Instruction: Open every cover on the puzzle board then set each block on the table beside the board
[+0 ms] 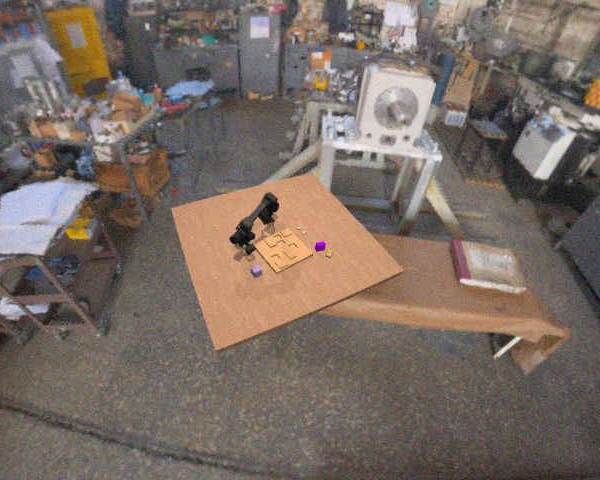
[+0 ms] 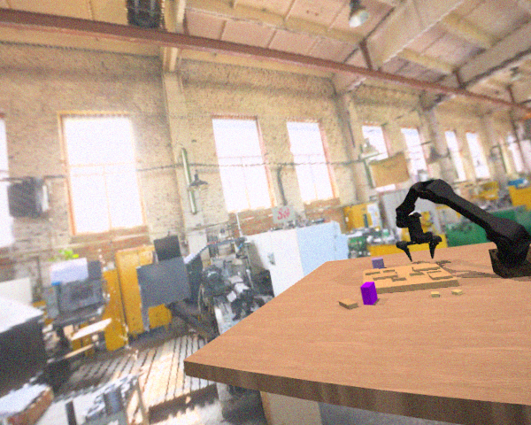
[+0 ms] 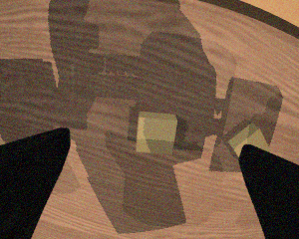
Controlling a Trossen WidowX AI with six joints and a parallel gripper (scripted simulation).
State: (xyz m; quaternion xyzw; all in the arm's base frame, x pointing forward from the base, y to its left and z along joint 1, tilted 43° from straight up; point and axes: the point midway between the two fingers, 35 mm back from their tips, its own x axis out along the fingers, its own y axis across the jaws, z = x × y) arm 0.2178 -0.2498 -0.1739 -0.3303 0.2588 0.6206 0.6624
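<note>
On the brown wood table [image 1: 228,310] [image 2: 348,347] [image 3: 229,214], the square light-wood puzzle board [image 1: 283,253] [image 2: 411,289] lies flat; its cover positions are too small to tell. The bright violet block [image 1: 320,246] [image 2: 369,293] stands on tbl. just beside the brd., and near it lies a flat tan wooden piece [image 1: 329,253] [image 2: 348,304]. The pale lilac cube [image 1: 256,270] [image 2: 378,263] rests on tbl. at another side of brd. The black gripper [image 1: 245,251] [image 2: 421,258] [image 3: 159,146] points down above tbl. near the brd., w/ its fingers wide apart and nothing held. In wrist view, one small yellowish block [image 3: 156,130] appears btwn. the fingertips, on tbl. below; a 2nd yellowish block [image 3: 251,139] is partly hidden by a finger.
</note>
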